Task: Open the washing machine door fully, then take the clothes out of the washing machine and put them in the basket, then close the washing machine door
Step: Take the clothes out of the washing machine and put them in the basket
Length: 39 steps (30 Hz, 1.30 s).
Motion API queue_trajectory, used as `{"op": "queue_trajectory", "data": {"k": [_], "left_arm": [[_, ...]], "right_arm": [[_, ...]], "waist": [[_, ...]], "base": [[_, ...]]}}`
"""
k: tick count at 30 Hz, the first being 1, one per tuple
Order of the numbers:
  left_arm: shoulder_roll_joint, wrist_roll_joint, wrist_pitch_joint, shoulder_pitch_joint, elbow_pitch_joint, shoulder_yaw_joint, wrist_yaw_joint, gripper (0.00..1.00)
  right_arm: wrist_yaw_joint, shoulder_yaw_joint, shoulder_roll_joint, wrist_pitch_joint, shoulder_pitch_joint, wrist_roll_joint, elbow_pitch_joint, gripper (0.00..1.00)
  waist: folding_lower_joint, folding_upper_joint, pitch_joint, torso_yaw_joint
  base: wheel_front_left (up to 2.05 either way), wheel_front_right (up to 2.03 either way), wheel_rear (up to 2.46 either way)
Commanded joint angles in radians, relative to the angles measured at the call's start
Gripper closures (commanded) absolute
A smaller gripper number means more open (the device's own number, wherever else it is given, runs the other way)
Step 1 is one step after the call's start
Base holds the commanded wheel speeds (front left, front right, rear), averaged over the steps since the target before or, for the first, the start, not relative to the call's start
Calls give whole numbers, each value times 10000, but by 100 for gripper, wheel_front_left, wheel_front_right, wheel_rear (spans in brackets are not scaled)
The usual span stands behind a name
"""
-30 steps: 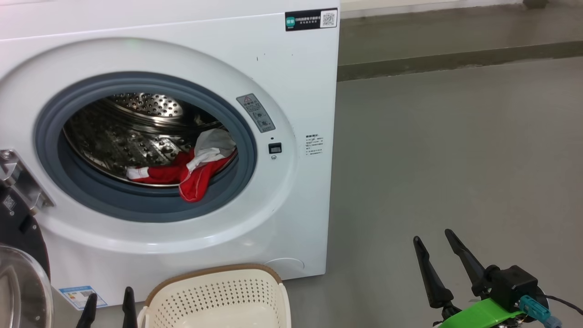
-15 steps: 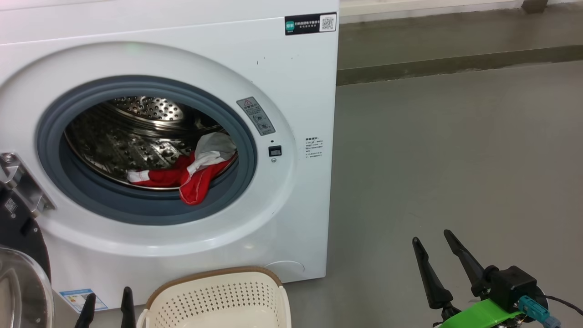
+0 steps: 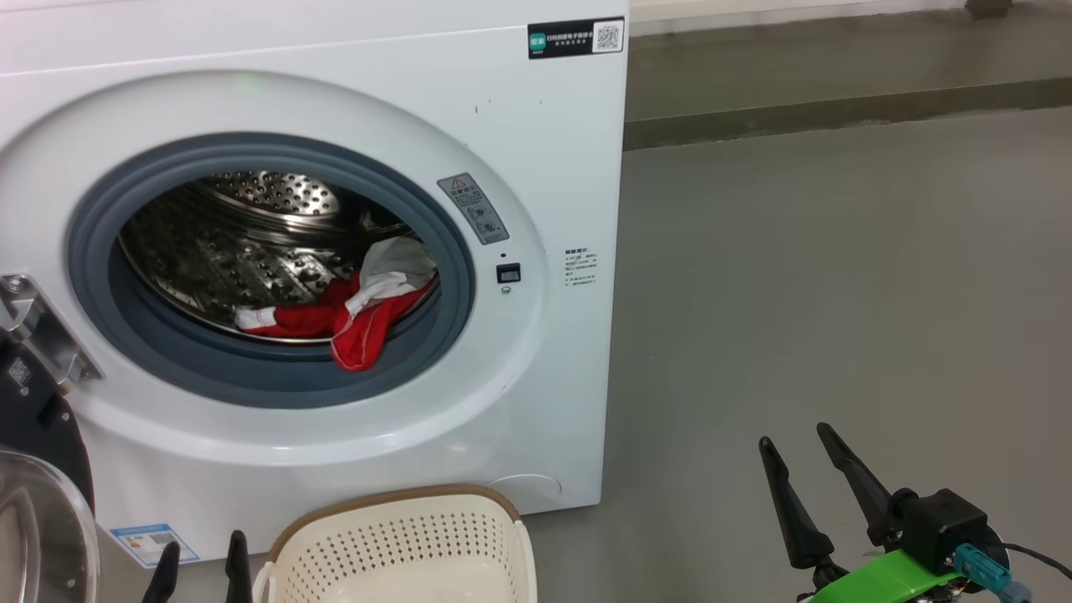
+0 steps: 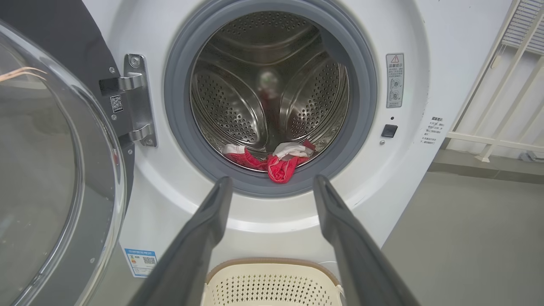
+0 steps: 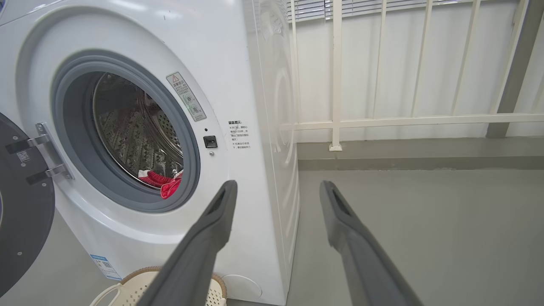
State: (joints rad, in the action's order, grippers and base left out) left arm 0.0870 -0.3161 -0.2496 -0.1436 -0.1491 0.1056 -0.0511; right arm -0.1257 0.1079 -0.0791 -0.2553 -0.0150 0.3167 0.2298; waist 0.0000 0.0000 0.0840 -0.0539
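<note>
Since a second ago the head view has only drifted a touch, which is the camera's own shift. The washing machine, the clothes and the basket lie where they did, and both grippers keep their places with fingers as wide apart as before.

Nearest, at the lower left of the head view, the left gripper [image 3: 204,543] shows just its two dark tips, spread and holding nothing, just left of the basket [image 3: 402,540]. At the lower right the right gripper [image 3: 796,433] hangs over the bare grey floor [image 3: 837,293], well apart from the machine, its fingers splayed and empty too.

The basket stands on the floor against the foot of the washing machine [image 3: 536,167], below the round opening, with the small blue label [image 3: 151,543] on the machine's front just to its left.

The washing machine door [image 3: 38,427] stands open, swung out to the left on its metal hinge [image 3: 42,331], with its glass bowl at the view's lower left edge.

Further in, the clothes [image 3: 352,322] lie at the front lip of the steel drum [image 3: 251,234], toward its right side — red cloth with a white piece on top, one red fold drooping onto the grey gasket [image 3: 251,385].

Beyond the machine's right side, the right wrist view shows a white railing [image 5: 382,121].
</note>
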Motion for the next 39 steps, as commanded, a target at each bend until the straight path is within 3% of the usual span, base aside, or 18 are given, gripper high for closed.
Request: {"op": "queue_trajectory", "data": {"k": [1, 9, 15, 23, 39], "left_arm": [[89, 116, -122, 509, 158, 385, -38, 0], [146, 408, -99, 1185, -60, 205, 90, 0], [190, 436, 186, 2528, -622, -213, 12, 0], [264, 815, 328, 4518, -1308, -558, 362, 0], [585, 1018, 282, 9317, -4719, -976, 331, 0]], "right_arm": [[-50, 221, -115, -65, 460, 79, -217, 0], [-50, 184, -127, -65, 535, 41, -249, 0], [-50, 152, -87, -65, 789, -5, -331, 0], [-50, 106, -27, -65, 1281, -42, -506, 0], [-50, -61, -133, -65, 2440, -150, -951, 0]], "waist": [[0, 0, -67, 26], [0, 0, -480, 202], [0, 0, -1028, 306], [0, 0, -2101, 362], [0, 0, -4420, 410]], "base": [[0, 0, 0], [0, 0, 0], [0, 0, 0], [0, 0, 0], [0, 0, 0]]}}
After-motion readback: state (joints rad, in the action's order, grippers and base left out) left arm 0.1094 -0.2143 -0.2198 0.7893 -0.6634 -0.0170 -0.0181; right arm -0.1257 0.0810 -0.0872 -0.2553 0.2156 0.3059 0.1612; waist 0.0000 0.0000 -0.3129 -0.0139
